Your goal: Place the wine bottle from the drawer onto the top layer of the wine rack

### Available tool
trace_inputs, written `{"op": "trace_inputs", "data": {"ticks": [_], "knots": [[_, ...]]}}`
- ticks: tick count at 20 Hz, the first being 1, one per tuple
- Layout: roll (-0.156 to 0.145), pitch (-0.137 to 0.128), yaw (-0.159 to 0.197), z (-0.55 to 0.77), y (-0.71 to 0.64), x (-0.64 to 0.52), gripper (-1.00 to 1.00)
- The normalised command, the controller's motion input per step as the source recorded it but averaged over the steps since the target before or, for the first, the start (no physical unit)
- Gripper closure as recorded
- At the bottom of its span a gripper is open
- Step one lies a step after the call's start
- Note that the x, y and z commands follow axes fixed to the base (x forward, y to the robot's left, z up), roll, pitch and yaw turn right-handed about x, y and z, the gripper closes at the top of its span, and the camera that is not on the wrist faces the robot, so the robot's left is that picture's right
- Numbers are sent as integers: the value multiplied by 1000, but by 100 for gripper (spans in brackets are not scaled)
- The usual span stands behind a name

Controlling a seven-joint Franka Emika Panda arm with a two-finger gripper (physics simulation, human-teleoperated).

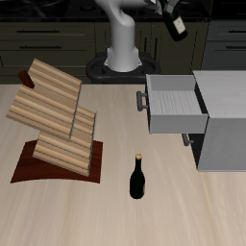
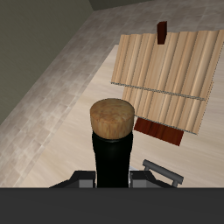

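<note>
Currently your gripper [image 1: 169, 12] grasping wine bottle [image 1: 176, 23], tilted, high above open drawer [image 1: 173, 104]; wine rack [image 1: 53, 120] well apart.

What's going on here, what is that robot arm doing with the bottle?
The arm holds a dark wine bottle in its tool, lifted high above the table toward the back. The drawer of the grey cabinet stands pulled open and looks empty. From the wrist view, the bottle's cork end points toward the wine rack, with its top layer still bare. A second bottle stands upright on the table near the front edge, untouched.
</note>
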Motion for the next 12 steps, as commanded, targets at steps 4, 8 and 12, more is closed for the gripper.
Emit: {"op": "trace_inputs", "data": {"ticks": [4, 8, 12], "knots": [[3, 27, -31, -26, 3, 82, 100], [-68, 54, -65, -17, -238, 368, 100], [-65, 23, -29, 28, -185, 250, 100]]}}
